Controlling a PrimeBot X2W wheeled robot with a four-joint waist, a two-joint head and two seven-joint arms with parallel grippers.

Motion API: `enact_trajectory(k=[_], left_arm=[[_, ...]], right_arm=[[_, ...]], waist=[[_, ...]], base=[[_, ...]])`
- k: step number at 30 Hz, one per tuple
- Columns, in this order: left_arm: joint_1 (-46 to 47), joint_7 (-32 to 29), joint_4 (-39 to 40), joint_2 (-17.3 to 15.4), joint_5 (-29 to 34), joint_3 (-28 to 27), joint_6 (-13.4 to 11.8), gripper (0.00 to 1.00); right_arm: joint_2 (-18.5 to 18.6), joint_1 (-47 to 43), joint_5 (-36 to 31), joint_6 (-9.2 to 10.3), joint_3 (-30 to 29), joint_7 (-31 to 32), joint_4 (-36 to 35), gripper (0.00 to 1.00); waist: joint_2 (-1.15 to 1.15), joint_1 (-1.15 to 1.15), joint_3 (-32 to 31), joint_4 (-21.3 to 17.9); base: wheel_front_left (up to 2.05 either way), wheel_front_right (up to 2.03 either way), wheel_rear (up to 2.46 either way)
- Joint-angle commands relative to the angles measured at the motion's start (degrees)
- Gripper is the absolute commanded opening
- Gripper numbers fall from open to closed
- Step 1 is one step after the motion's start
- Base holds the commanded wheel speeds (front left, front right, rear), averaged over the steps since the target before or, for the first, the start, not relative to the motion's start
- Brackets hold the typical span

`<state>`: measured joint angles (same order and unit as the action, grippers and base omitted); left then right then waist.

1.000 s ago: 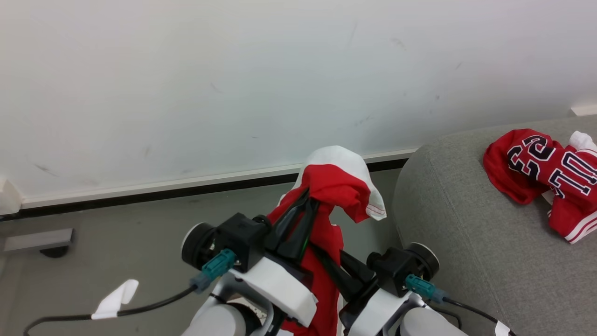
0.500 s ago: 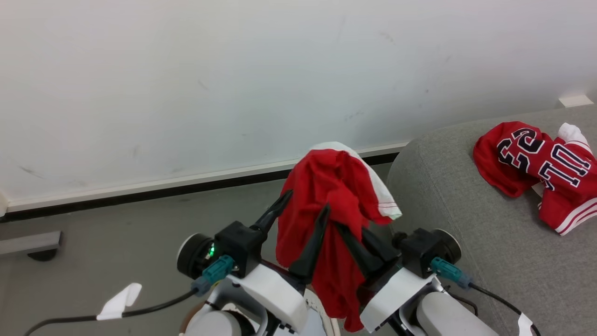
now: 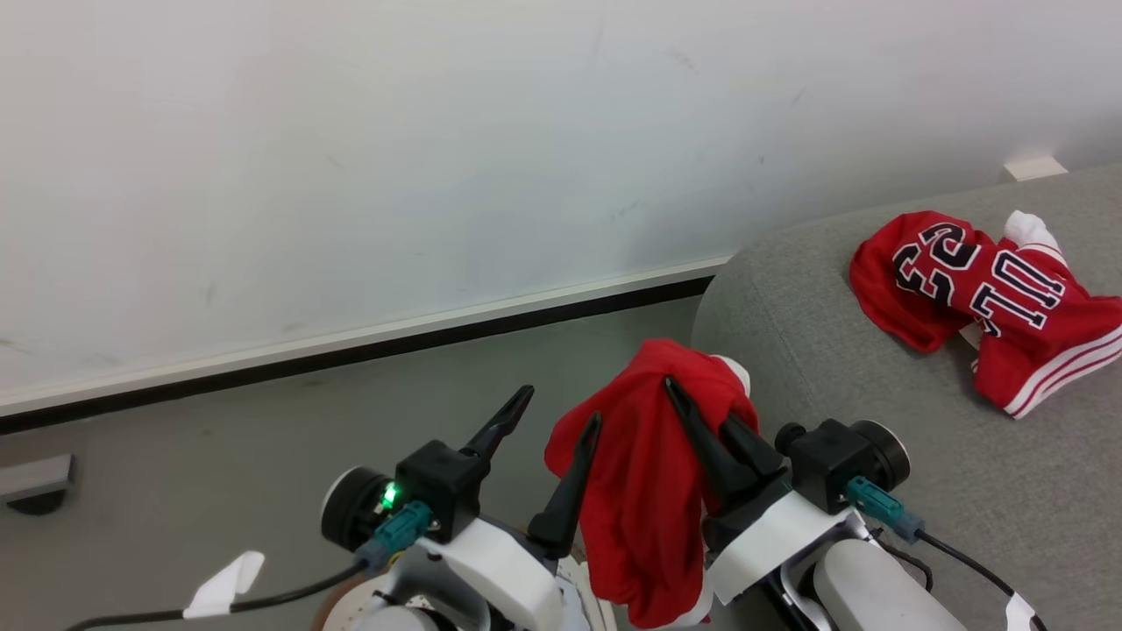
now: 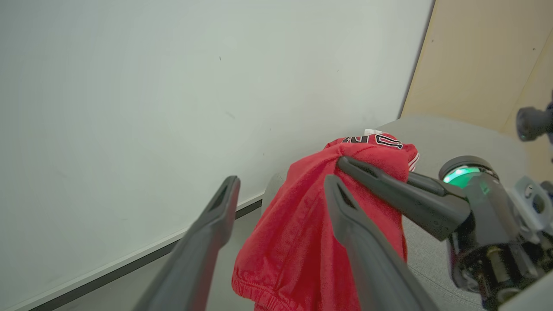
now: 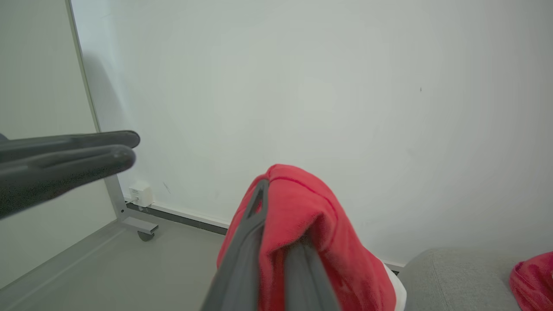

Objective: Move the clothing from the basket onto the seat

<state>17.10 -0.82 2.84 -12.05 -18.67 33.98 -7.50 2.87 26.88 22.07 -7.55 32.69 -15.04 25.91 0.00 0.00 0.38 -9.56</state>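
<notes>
Two robot grippers, the left gripper (image 3: 561, 405) and the right gripper (image 3: 699, 401), each with two long dark fingers (image 3: 574, 482). Two lots of red clothing: one hanging garment (image 3: 644, 491) and one numbered heap (image 3: 982, 298), whose piece count is unclear. One grey sofa (image 3: 877, 394), one white wall (image 3: 438, 131), two teal plugs (image 3: 399, 526).

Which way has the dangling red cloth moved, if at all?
Yes. The red cloth, in the right gripper, moved right toward the sofa: earlier floor showed between them, now it overlaps the sofa's end.
</notes>
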Motion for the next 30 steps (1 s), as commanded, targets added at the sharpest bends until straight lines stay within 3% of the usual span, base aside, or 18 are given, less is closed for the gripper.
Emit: enact_trajectory(k=[1, 19, 30], left_arm=[[-1.0, 0.5, -0.1, -0.6, -0.2, 0.1, 0.0, 1.0], [-0.8, 1.7, -1.4, -0.1, -0.4, 1.8, 0.2, 1.0], [0.1, 2.0, -2.4, 0.9, 0.0, 4.1, 1.1, 1.0]], right_arm=[[0.1, -0.5, -0.8, 0.13, -0.6, -0.2, -0.4, 0.0], [4.2, -1.1, -3.3, 0.13, -4.9, -0.2, -5.4, 0.0], [8.3, -2.9, -2.5, 0.13, -8.2, -0.1, -9.4, 0.0]], waist=[[0.0, 0.0, 0.2, -1.4], [0.0, 0.0, 1.8, -15.3], [0.0, 0.0, 2.7, -19.4]], base=[[0.0, 0.0, 0.0], [0.0, 0.0, 0.0], [0.0, 0.0, 0.0]])
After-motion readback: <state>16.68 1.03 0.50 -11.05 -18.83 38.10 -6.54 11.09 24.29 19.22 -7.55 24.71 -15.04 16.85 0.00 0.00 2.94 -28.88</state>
